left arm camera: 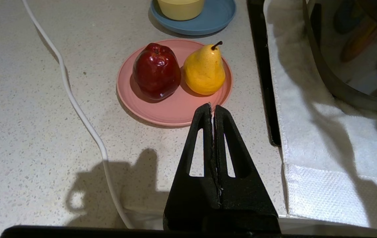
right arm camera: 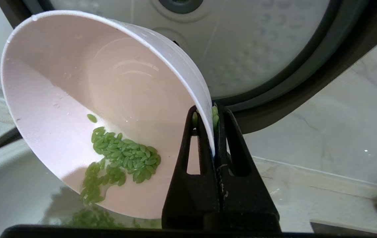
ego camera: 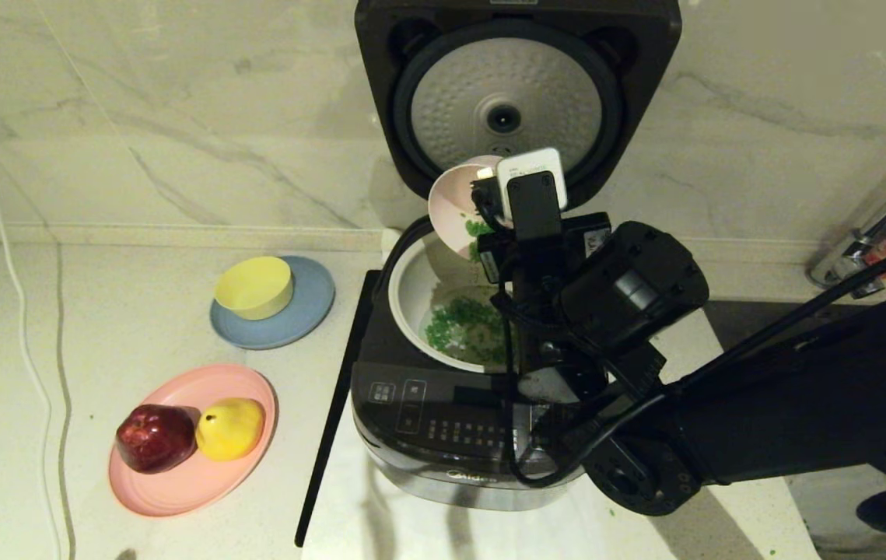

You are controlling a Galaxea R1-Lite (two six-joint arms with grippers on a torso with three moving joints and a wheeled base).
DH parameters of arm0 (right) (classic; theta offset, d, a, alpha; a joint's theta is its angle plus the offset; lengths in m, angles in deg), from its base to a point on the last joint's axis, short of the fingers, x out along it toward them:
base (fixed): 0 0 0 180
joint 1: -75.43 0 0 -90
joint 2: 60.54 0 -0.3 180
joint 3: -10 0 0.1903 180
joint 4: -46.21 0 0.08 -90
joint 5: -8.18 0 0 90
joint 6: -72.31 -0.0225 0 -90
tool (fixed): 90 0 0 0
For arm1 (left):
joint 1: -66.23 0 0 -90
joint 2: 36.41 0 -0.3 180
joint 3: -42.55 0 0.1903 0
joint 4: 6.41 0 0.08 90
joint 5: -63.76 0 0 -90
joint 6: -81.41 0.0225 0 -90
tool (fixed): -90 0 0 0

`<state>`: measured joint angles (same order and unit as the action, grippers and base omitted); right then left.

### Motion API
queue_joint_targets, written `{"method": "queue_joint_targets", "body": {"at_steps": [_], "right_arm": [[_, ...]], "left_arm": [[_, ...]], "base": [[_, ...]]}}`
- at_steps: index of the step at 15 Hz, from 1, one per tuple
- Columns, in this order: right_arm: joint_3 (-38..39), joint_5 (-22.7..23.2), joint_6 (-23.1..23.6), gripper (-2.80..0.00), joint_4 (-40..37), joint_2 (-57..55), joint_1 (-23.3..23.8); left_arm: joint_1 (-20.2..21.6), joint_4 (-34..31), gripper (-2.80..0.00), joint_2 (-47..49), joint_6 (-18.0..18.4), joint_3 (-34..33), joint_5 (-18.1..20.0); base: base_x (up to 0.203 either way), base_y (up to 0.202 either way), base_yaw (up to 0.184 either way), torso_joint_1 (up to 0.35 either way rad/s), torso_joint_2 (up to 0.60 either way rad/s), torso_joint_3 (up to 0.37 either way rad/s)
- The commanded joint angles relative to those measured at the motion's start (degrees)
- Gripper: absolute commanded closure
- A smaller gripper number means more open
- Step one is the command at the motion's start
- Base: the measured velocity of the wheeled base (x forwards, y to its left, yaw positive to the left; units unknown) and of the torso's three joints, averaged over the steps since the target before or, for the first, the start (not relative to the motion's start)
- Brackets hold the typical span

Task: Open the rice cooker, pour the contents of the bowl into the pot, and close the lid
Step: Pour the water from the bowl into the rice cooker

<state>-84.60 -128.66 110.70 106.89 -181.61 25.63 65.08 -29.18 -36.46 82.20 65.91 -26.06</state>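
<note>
The right gripper (right arm camera: pixel 213 132) is pinched onto the rim of the pale pink bowl (right arm camera: pixel 85 99), one finger inside the wall and one outside, holding it steeply tipped above the pot (ego camera: pixel 415 299). A clump of the green contents (right arm camera: pixel 122 158) clings low on the bowl's wet inner wall near the pouring edge, and a few grains are lodged by the fingers (right arm camera: pixel 201 158). Most of the green bits (ego camera: pixel 466 323) already lie in the pot, apparently in some liquid, though the arm hides part of it.

The main risk is the stuck grains: if the bowl is righted now, they stay behind; if it is shaken hard, the thin rim grip could slip and drop the bowl into the pot. The lid (ego camera: pixel 509 101) stands open close behind the bowl, so lifting or swinging backward could knock it. Grains may also fall onto the rice cooker (ego camera: pixel 443 435) when the bowl retreats.

The left gripper (left arm camera: pixel 213 112) hovers with its fingers together near the pink plate (left arm camera: pixel 171 109).
</note>
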Motion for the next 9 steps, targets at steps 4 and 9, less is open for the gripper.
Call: {"method": "queue_joint_targets", "body": {"at_steps": [4,9], "right_arm": [[4.2,2.0,0.3,0.0,3.6,-1.8,-0.6],[5.0,2.1,0.2,0.0,3.6,-1.6,-1.3]], "left_arm": [[0.0,0.0,0.0,0.0,0.0,-0.4,0.0],[0.0,0.0,0.0,0.0,0.0,-0.4,0.0]], "base": [[0.0,0.0,0.0,0.0,0.0,0.0],[0.0,0.0,0.0,0.0,0.0,0.0]]}}
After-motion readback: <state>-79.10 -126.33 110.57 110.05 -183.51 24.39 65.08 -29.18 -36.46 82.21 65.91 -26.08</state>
